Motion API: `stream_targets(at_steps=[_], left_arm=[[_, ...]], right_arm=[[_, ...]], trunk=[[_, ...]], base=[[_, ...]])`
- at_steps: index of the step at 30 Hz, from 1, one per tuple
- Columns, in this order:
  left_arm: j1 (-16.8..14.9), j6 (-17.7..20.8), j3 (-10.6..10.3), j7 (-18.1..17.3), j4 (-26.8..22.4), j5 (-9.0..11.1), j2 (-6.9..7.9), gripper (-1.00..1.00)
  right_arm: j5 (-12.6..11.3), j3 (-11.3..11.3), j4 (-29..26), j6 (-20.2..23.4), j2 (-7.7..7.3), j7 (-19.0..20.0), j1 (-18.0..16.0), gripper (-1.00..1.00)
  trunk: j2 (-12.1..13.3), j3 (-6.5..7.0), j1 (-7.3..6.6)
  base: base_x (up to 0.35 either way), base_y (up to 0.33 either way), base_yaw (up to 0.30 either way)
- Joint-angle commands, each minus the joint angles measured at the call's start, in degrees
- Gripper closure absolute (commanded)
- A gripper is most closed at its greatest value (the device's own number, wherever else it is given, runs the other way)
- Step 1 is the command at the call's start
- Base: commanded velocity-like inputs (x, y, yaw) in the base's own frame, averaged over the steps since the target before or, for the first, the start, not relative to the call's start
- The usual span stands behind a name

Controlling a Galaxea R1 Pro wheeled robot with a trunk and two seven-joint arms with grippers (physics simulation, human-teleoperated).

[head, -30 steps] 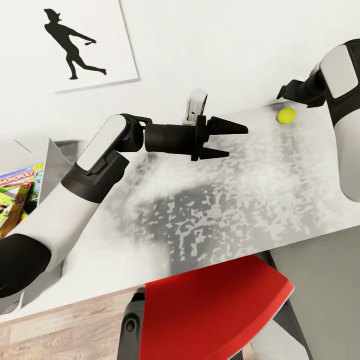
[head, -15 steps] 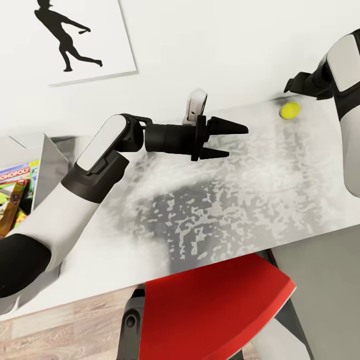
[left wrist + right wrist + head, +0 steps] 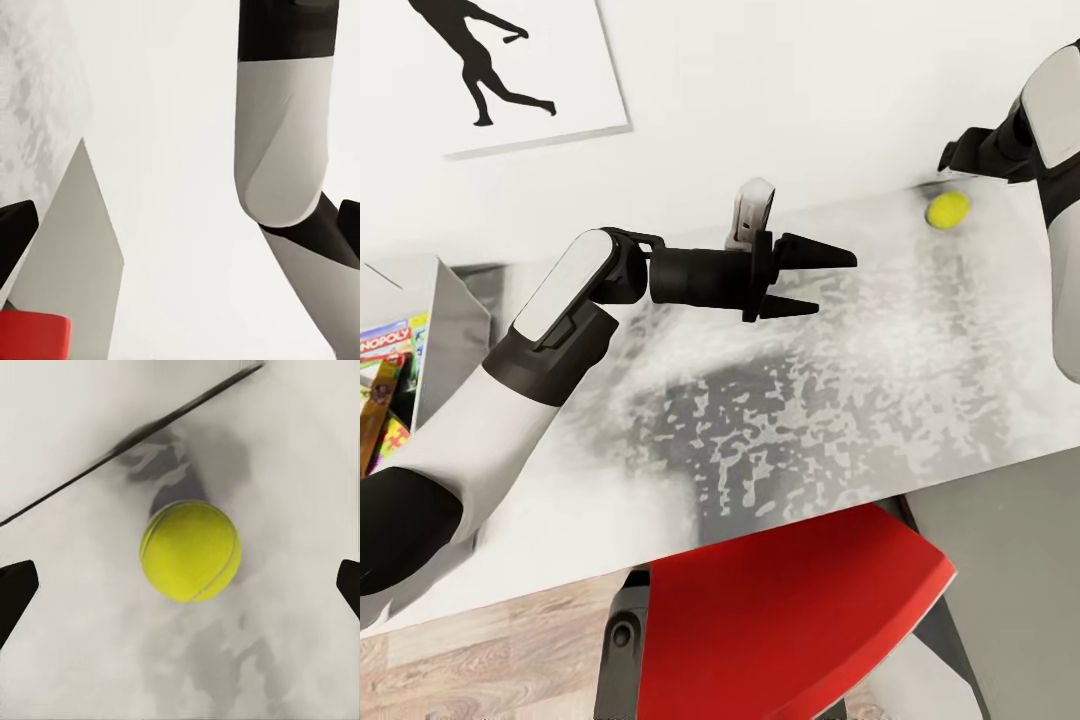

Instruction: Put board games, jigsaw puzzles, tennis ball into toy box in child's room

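Looks like this one's mostly done. At 9 o'clock in the head view the toy box (image 3: 445, 330) already has a board game (image 3: 388, 338) and other colourful toys in it. The left gripper (image 3: 810, 282) hangs mid-tabletop (image 3: 780, 420), fingers spread, holding nothing. At 2 o'clock the tennis ball (image 3: 947, 209) sits on the tabletop by the wall, with the right gripper (image 3: 180, 585) spread wide just above it, not touching. The ball seems to be what's left.
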Motion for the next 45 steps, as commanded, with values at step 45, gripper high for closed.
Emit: stream_targets(at_steps=[45], left_arm=[[-10.25,-0.36,0.07,9.53,-0.03,13.62,0.03,-1.00]], right_arm=[[-0.54,0.47,-0.13,0.28,0.20,-0.45,-0.84,-1.00]], trunk=[[-0.09,-4.28,0.03]], base=[[0.000,0.000,0.000]])
